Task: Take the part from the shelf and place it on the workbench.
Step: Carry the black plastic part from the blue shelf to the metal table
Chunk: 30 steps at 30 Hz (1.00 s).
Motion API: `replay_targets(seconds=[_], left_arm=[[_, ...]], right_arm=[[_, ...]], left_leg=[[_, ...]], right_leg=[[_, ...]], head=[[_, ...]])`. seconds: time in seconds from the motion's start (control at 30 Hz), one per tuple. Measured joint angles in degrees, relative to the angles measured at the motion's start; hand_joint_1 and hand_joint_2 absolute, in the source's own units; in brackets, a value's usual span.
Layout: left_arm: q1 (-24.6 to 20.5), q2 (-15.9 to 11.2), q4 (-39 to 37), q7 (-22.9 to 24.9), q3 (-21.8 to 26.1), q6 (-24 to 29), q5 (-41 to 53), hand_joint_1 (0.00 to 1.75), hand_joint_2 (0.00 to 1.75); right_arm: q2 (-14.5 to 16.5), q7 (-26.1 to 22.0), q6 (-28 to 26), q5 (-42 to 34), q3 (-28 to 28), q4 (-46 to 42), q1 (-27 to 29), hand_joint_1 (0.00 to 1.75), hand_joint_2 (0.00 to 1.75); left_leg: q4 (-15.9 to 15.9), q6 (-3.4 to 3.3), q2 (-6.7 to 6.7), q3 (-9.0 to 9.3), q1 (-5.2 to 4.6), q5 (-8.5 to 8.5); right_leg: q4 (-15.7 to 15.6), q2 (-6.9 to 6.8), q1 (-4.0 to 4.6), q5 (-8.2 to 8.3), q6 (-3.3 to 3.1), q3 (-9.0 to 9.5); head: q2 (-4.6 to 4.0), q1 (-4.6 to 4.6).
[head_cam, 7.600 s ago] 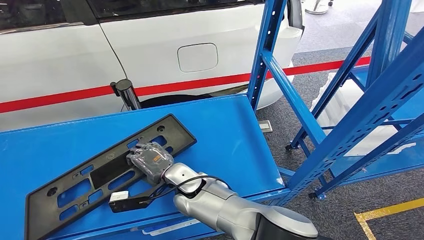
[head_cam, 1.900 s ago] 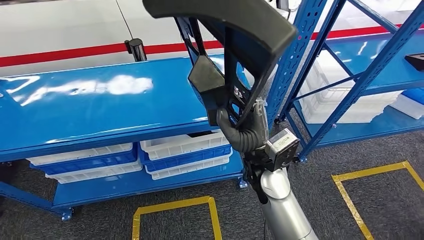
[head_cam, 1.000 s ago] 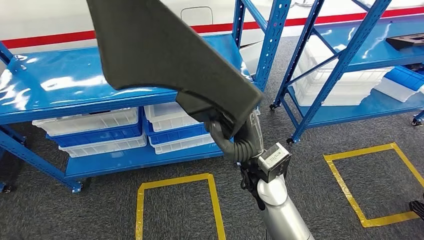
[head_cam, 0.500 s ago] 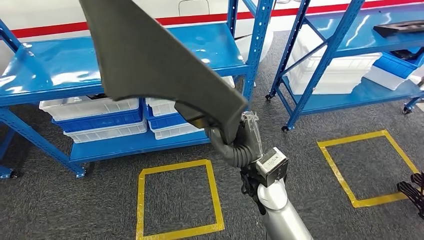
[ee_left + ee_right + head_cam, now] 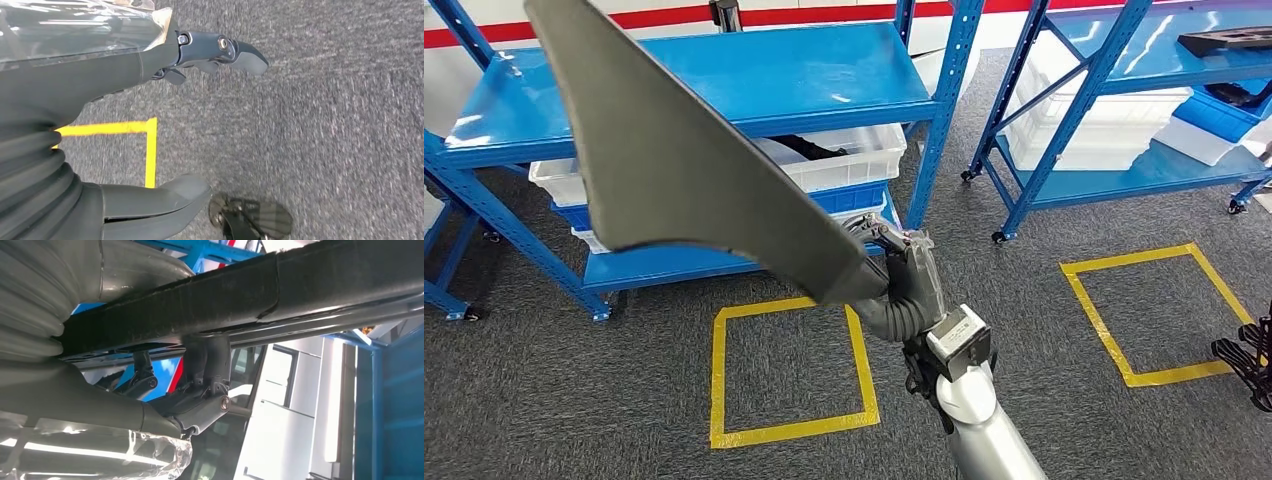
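**A:** Where is your part right now?

**B:** The long, flat dark grey plastic panel (image 5: pixel 694 160) is in the air in front of you, tilted, its wide end up toward the upper left of the head view and its long edge in your right hand (image 5: pixel 904 280). It sits above and to the left of that hand, not on any surface.

**A:** Is the right hand really holding it?

**B:** Yes. Your right hand grips the panel by its long edge, near the middle. In the right wrist view the dark fingers (image 5: pixel 207 365) curl up against the underside of the panel (image 5: pixel 250 295), and the thick grey thumb lies along its other face.

**A:** And your left hand?

**B:** Your left hand (image 5: pixel 150 125) hangs over grey carpet (image 5: pixel 325 125) with nothing in it; the fingers (image 5: pixel 225 50) and the thumb stand apart. A corner of yellow floor tape (image 5: pixel 145 140) lies below it.

**A:** What stands behind the panel?

**B:** A blue metal shelf rack (image 5: pixel 754 70), with white plastic crates (image 5: pixel 854 150) on its lower level. A second blue rack (image 5: pixel 1124 60) stands to your right. A yellow taped square (image 5: pixel 789 370) marks the carpet just left of your right arm.
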State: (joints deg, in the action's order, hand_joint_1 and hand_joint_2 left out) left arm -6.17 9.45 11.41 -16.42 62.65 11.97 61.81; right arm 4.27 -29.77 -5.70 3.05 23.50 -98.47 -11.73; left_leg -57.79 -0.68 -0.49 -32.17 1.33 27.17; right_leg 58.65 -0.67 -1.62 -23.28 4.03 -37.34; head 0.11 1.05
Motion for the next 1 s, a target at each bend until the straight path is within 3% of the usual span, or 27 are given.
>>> replay_targets(seconds=[0.07,0.13,0.17,0.2,0.23,0.3,0.33,0.37,0.43,0.5,0.53,0.6,0.67,0.7,0.73,0.8,0.87,0.97,1.0], left_arm=[[0.0,-0.1,0.0,-0.2,0.0,0.2,0.5,0.0,1.75],[0.0,-0.2,0.0,-0.3,-0.1,0.3,1.0,0.0,1.75],[0.0,-0.2,0.0,-0.4,-0.1,0.3,1.1,0.0,1.75],[0.0,-0.2,0.0,-0.4,-0.1,0.2,1.3,0.0,1.75],[0.0,-0.2,0.0,-0.5,-0.1,0.1,1.5,0.0,1.75],[0.0,-0.1,0.1,-0.5,-0.2,-0.2,1.7,0.0,1.75],[-0.1,-0.1,0.1,-0.5,-0.2,-0.4,1.7,0.0,1.75],[-0.1,-0.1,0.1,-0.5,-0.2,-0.5,1.7,0.0,1.75],[0.0,-0.2,0.1,-0.5,-0.2,-0.6,1.7,0.0,1.75],[0.1,-0.4,0.1,-0.5,-0.2,-0.6,1.7,0.0,1.75],[0.1,-0.5,0.1,-0.5,-0.2,-0.6,1.7,0.0,1.75],[0.1,-0.7,0.2,-0.5,-0.2,-0.6,1.7,0.0,1.75],[0.2,-0.7,0.2,-0.5,-0.2,-0.6,1.7,0.0,1.75],[0.3,-0.8,0.2,-0.6,-0.2,-0.7,1.7,0.0,1.75],[0.4,-0.8,0.2,-0.6,-0.2,-0.7,1.7,0.0,1.75],[0.4,-0.9,0.2,-0.8,-0.2,-0.9,1.7,0.0,1.75],[0.3,-0.9,0.2,-0.9,-0.2,-1.0,1.7,0.0,1.75],[0.3,-1.1,0.2,-1.1,-0.2,-1.0,1.7,0.0,1.75],[0.3,-1.1,0.2,-1.1,-0.2,-0.9,1.7,0.0,1.75]], right_arm=[[-0.1,-0.1,0.3,0.9,-0.1,0.0,0.1,1.75,1.75],[-0.3,-0.1,0.7,2.0,-0.1,0.0,0.2,1.75,1.75],[-0.4,-0.1,1.0,2.6,-0.1,0.0,0.4,1.75,1.75],[-0.5,-0.1,1.2,2.9,-0.1,0.0,0.4,1.75,1.75],[-0.6,-0.2,1.4,3.2,0.0,0.1,0.5,1.75,1.75],[-0.6,-0.3,1.9,3.5,0.0,0.1,0.4,1.75,1.75],[-0.6,-0.3,2.0,3.6,0.1,0.1,0.4,1.75,1.75],[-0.7,-0.4,2.1,3.7,0.1,0.1,0.4,1.75,1.75],[-0.7,-0.6,2.3,3.7,0.2,0.2,0.4,1.75,1.75],[-0.6,-0.7,2.4,3.8,0.2,0.4,0.5,1.75,1.75],[-0.6,-0.8,2.4,3.9,0.3,0.5,0.5,1.75,1.75],[-0.6,-1.1,2.5,4.3,0.4,0.7,0.9,1.75,1.75],[-0.7,-1.4,2.5,4.8,0.6,1.1,1.7,1.75,1.75],[-0.7,-1.5,2.6,5.0,0.7,1.2,2.1,1.75,1.75],[-0.7,-1.7,2.6,5.2,0.9,1.4,2.5,1.75,1.75],[-0.7,-2.0,2.8,5.6,1.1,1.7,2.9,1.75,1.75],[-0.7,-2.3,3.0,6.0,1.3,2.0,3.1,1.75,1.75],[-0.6,-2.6,3.5,6.1,1.7,2.5,3.2,1.75,1.75],[-0.6,-2.8,3.7,6.1,1.9,2.7,3.2,1.75,1.75]], left_leg=[[0.3,-1.48,0.21,-0.94,-0.21,-0.89],[0.2,-2.05,0.24,-1.99,-0.45,-1.68],[0.2,-2.13,0.14,-2.47,-0.6,-2.08],[0.2,-2.13,-0.06,-2.89,-0.75,-2.46],[0.2,-2.08,-0.36,-3.26,-0.9,-2.84],[0.2,-1.82,-1.03,-3.77,-1.04,-3.55],[0.2,-1.59,-1.33,-3.92,-1.08,-3.9],[0.2,-1.29,-1.63,-4.03,-1.07,-4.25],[0.4,-0.59,-2.26,-4.15,-1.15,-4.86],[-0.4,-0.01,-2.2,-4.74,-1.15,-4.07],[-2.2,0.28,-1.78,-5.55,-1.1,-2.56],[-9.1,0.96,-0.67,-8.19,-0.73,1.91],[-14.7,1.81,-0.22,-9.94,-0.16,4.17],[-14.8,2.23,0.05,-9.47,0.19,3.72],[-12.8,2.67,0.49,-7.97,0.59,2.45],[-5.8,3.44,2.2,-3.5,1.21,-0.13],[-2.2,3.04,3.2,-1.5,1.17,-0.89],[-1.8,0.98,2.15,-2.19,0.68,-0.74],[-1.7,0.26,1.67,-2.45,0.54,-1.06]], right_leg=[[6.0,0.17,-0.08,-4.02,-0.53,-2.56],[13.5,0.34,0.07,-7.57,-0.7,-4.81],[15.4,0.39,0.16,-8.14,-0.49,-4.82],[15.0,0.45,0.3,-7.81,-0.22,-3.59],[12.4,0.62,0.46,-7.04,-0.08,-1.25],[3.6,1.87,0.97,-5.88,-0.64,5.24],[0.3,2.46,1.21,-5.65,-1.05,7.54],[-1.7,2.88,1.45,-5.64,-1.44,8.73],[-2.4,2.56,1.52,-5.37,-1.91,8.6],[-3.0,1.73,0.63,-4.75,-2.83,8.6],[-3.2,1.24,0.15,-4.35,-3.41,8.59],[-3.3,0.25,-0.03,-3.86,-3.99,8.3],[-3.2,-0.88,-0.02,-3.68,-3.91,7.99],[-3.0,-1.44,-0.13,-3.66,-3.84,7.86],[-2.8,-1.93,-0.3,-3.69,-3.72,7.72],[-1.8,-2.74,-0.36,-4.0,-3.11,7.07],[-1.0,-3.21,0.17,-4.35,-2.2,6.57],[-0.7,-3.71,0.62,-4.35,-0.91,6.49],[0.1,-3.26,0.52,-4.93,-0.69,6.02]], head=[[0.0,0.01],[0.0,0.01],[0.0,0.01],[0.0,0.01],[0.0,0.01],[0.0,-0.03],[0.0,-0.06],[0.0,-0.03],[0.0,0.1],[0.0,0.11],[0.0,0.04],[0.0,-0.06],[0.0,-0.05],[0.0,-0.05],[0.0,-0.05],[0.0,-0.17],[0.0,-0.17],[0.0,0.02],[0.0,0.06]])
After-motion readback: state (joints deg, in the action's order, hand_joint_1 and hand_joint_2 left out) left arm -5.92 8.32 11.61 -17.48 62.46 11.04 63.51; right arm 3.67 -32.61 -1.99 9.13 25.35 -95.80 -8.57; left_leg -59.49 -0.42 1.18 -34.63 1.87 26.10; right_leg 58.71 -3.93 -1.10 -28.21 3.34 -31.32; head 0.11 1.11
